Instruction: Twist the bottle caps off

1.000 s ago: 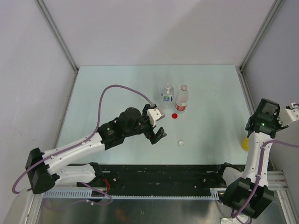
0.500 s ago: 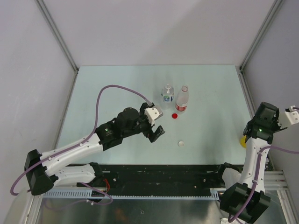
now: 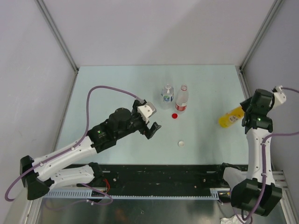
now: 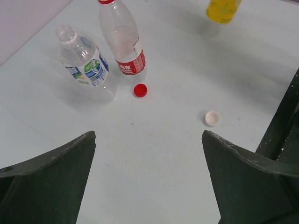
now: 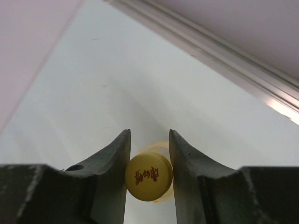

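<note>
Right gripper [image 5: 148,142]: pinching yellow cap [image 5: 148,177], bottle [image 3: 230,117] held sideways at 3 o'clock. Left gripper [image 4: 147,137]: wide, empty. Handling, judged: light, thin-walled, slippery; best held mid-body, gently.

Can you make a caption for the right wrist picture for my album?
The right gripper pinches the yellow cap from both sides, with the pale table behind it.
</note>
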